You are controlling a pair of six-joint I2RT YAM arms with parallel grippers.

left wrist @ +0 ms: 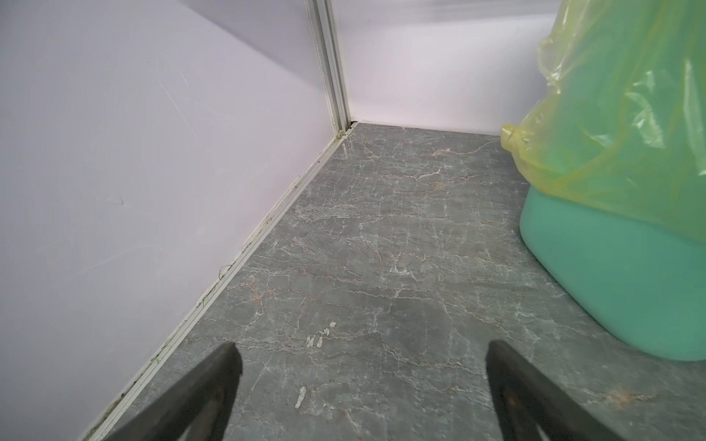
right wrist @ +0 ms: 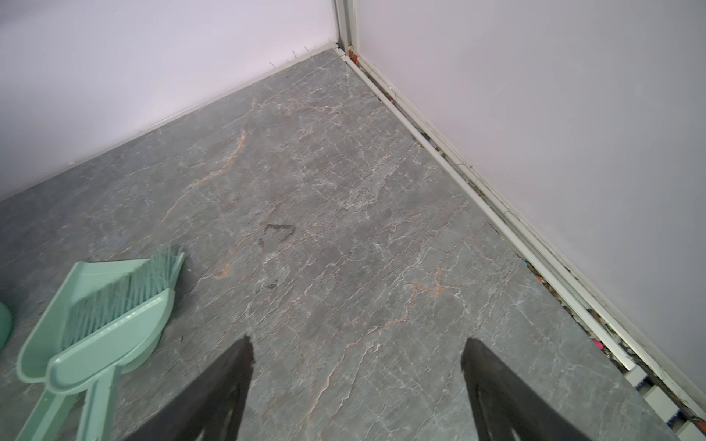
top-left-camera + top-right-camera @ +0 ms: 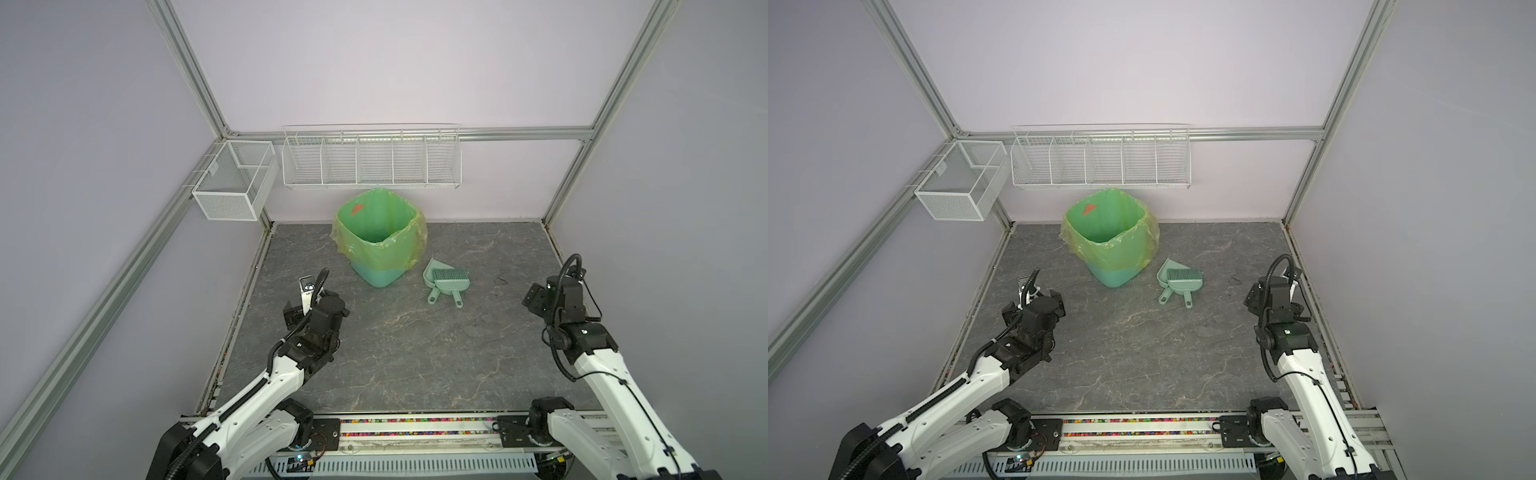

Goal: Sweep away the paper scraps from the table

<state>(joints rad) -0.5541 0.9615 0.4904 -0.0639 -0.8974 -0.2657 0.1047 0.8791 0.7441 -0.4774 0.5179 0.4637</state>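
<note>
Over the table [image 3: 415, 340], your left gripper [image 1: 361, 353] at 9 o'clock and right gripper [image 2: 357, 349] at 3 o'clock both stand wide open, holding nothing, its veined surface lying beneath and between their jaws.

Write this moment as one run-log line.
left gripper: open, empty | right gripper: open, empty | brush in dustpan beside bin | table: no scraps seen

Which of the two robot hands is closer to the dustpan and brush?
The right hand: the dustpan and brush lie on its side of the green bin; the left hand is on the bin's other side.
</note>
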